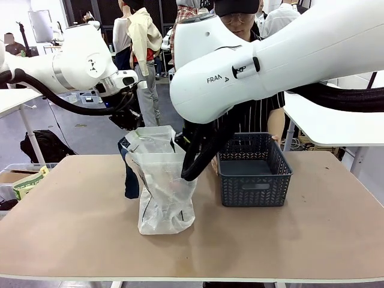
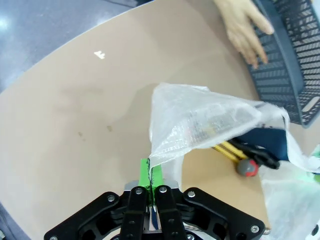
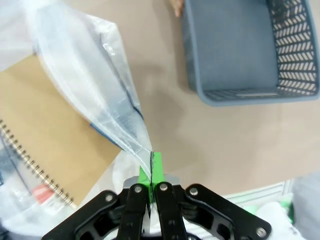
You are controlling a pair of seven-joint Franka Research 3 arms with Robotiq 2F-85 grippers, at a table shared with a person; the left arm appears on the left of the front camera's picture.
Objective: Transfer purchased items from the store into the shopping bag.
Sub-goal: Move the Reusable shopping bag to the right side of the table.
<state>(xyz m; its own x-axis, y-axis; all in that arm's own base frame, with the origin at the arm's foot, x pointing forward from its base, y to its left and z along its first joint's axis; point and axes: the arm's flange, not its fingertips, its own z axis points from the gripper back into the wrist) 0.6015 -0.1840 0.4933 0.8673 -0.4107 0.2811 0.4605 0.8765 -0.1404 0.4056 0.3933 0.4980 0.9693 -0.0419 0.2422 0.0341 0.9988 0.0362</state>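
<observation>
Left gripper was pressed shut on the bag's rim, pinching a fold of crinkly plastic. Right gripper pinched the opposite edge the same way, and between them the mouth stood open. The bag was upright on the table, just left of the basket. Inside lay a tan spiral notebook, a yellow-and-black tape and a small red thing beside it — possibly a cap, too blurred to tell. A person's hand lay against the basket's side.
</observation>
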